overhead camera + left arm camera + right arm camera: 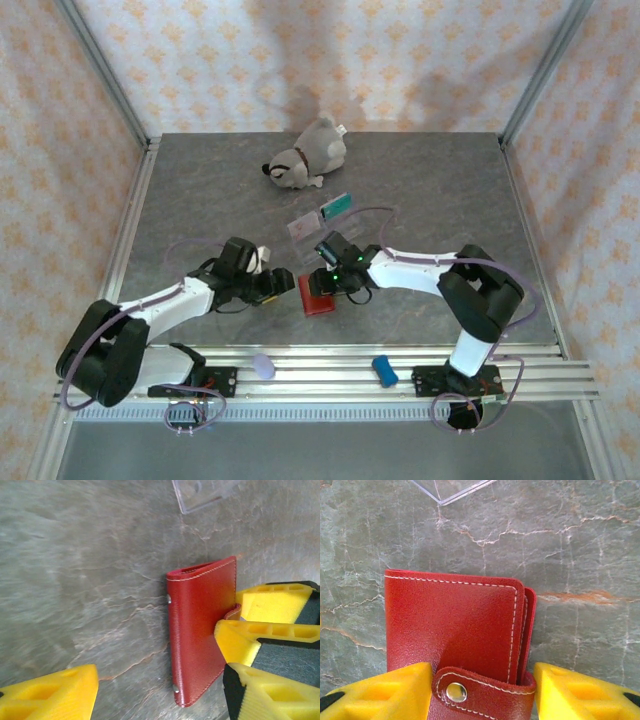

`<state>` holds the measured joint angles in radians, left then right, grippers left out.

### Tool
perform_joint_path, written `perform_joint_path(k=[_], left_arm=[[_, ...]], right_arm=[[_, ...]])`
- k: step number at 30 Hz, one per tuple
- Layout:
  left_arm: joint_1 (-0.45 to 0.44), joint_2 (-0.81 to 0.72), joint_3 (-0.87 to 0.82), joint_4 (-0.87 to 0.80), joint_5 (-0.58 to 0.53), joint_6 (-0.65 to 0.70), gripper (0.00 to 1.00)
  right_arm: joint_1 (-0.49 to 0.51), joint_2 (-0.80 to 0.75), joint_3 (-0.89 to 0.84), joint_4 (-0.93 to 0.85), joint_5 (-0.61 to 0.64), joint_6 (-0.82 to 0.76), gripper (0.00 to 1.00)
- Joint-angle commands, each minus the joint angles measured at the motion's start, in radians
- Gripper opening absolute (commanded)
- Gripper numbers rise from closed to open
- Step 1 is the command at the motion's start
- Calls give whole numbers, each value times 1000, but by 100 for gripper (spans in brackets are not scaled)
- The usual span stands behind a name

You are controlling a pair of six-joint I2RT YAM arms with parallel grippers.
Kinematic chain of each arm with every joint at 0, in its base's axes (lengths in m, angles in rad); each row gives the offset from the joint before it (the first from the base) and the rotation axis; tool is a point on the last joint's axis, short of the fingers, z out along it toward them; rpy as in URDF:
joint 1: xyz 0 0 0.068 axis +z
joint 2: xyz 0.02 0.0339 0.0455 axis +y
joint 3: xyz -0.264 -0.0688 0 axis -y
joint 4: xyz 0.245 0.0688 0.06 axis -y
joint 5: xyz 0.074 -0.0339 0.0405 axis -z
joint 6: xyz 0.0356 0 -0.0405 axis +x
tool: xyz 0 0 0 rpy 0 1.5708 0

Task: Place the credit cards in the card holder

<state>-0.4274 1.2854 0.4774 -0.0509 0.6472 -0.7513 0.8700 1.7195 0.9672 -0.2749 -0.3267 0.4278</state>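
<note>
The red card holder [318, 297] lies closed on the table, its tab snapped shut. In the right wrist view the card holder [452, 625] has its tab between the yellow fingers of my right gripper [482, 696], which is open and stands close on both sides of the tab. My right gripper [324, 283] meets the holder from the right side. In the left wrist view the holder [200, 630] has its near corner between the wide-open fingers of my left gripper [160, 695]. My left gripper [278, 284] sits just left of it. A teal credit card [338, 207] lies farther back.
A clear plastic case [304, 225] lies just behind the holder, its corner seen as the case [202, 492] and the case [451, 489]. A grey plush toy [308, 156] sits at the back. A lilac piece [263, 366] and a blue piece [385, 371] rest on the front rail.
</note>
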Motion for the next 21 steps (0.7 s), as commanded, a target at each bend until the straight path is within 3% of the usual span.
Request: perform_joint_path(k=[1,6,12,21], left_arm=[[-24,60,33,115,37,-39,64],[-33,111,17,169,48,-47,65],[-34,140,14,205,58,-68,63],[-34,157,30,180,76,-34,39]], right_arm=[[6,13,-27,51,-17,29,52],[7,-2,-61,102,-32,53,38],[7,-31,-108,211,-95,76,35],[7,-45,-120,249,-106,61,37]])
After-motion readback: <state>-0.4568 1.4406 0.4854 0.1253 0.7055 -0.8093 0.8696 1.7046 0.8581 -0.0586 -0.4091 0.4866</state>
